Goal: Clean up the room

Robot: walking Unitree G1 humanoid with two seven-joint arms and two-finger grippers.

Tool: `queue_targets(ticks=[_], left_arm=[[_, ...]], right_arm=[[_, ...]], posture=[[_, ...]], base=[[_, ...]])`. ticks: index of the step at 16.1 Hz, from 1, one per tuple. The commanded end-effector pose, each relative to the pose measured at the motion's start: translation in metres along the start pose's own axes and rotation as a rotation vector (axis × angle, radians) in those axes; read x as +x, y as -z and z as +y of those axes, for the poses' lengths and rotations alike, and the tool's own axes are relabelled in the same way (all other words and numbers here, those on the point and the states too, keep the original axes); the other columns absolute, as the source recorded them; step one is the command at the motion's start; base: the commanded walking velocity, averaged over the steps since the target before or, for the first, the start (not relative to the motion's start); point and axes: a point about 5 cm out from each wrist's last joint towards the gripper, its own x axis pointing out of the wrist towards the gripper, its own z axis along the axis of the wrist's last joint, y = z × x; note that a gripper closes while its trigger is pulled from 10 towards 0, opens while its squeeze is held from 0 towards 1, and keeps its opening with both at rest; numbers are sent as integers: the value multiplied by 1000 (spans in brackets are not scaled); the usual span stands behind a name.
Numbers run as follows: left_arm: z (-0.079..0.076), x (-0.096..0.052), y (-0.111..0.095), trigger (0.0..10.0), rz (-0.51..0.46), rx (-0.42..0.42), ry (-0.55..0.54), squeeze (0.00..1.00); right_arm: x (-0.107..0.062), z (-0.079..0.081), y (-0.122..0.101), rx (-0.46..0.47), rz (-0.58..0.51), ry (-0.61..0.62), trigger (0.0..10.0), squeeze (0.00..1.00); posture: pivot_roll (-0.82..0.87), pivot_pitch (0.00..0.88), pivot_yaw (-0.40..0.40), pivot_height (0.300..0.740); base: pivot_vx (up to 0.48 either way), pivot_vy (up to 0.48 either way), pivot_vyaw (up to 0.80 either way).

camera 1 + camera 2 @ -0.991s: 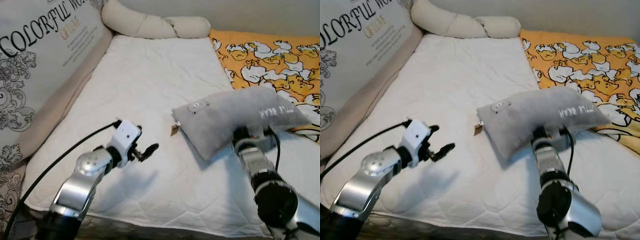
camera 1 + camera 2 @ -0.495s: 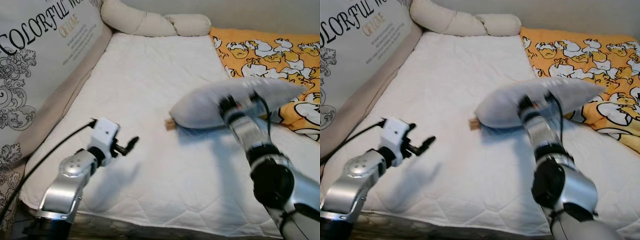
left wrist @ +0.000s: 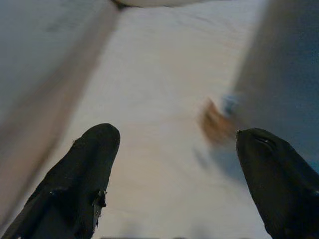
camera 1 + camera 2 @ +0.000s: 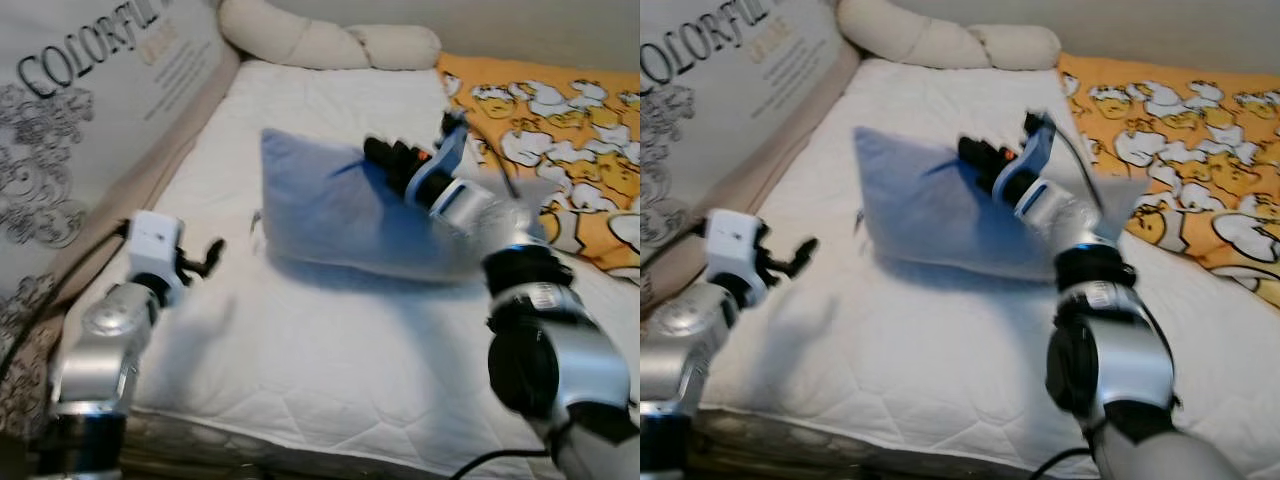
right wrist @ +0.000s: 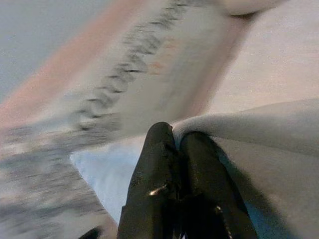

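Observation:
A grey pillow (image 4: 320,215) hangs tilted over the middle of the white mattress (image 4: 300,350), blurred by motion. My right gripper (image 4: 383,153) is shut on the pillow's upper edge, its black fingers (image 5: 164,149) pinching the grey fabric (image 5: 269,129). My left gripper (image 4: 208,254) hovers low over the mattress to the left of the pillow, apart from it. Its two fingers (image 3: 94,149) stand wide open with nothing between them. The pillow's edge and small brown tag (image 3: 215,124) lie just ahead of them.
A large printed cushion (image 4: 90,110) leans along the bed's left side. A cream bolster (image 4: 330,40) lies at the head. An orange duck-print blanket (image 4: 560,130) covers the right side. The mattress's front edge runs below my arms.
My right arm has swung the pillow up and to the left across the bed. My left arm has drawn back towards the left, its gripper still open.

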Motion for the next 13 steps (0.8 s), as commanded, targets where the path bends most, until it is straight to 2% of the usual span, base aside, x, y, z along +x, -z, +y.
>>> queue_targets(ticks=[1,2,5,6,7,8,10,11,12,13], left_arm=[[12,1,-8,10000,-27,-22,-61,0],[26,-1,-11,10000,-47,-54,-127,0],[46,-5,-12,10000,-55,-88,-206,0],[49,-3,-12,10000,-47,-84,-209,0],[47,-1,-13,10000,-46,-85,-200,0],[40,5,-14,10000,-47,-87,-175,0],[33,8,-15,10000,-49,-90,-146,0],[10,19,-14,10000,-32,-108,-35,0],[5,21,-13,10000,-27,-115,-7,0],[-11,26,-9,10000,-6,-130,76,0]], right_arm=[[-9,21,-20,-15,-34,-113,0,0],[-24,21,-19,6,-16,-151,0,0],[-58,27,-6,86,-7,-314,0,0],[-86,6,25,98,53,-311,0,0],[-97,-11,42,98,99,-230,0,0],[-114,-47,71,53,194,-14,0,0],[-128,-70,90,16,272,135,0,0],[-163,-114,121,-41,407,494,0,0],[-169,-119,124,-61,423,543,0,0],[-177,-129,124,-90,412,647,0,0]], posture=[[69,0,-22,740],[67,0,-19,740],[57,0,-6,740],[43,0,9,740],[40,0,13,740],[39,0,17,740],[37,0,20,740],[27,0,34,740],[27,0,34,740],[18,0,42,740]], base=[[0,0,0],[0,0,0],[0,0,0],[0,0,0],[0,0,0],[0,0,0],[0,0,0],[0,0,0],[0,0,0],[0,0,0]])
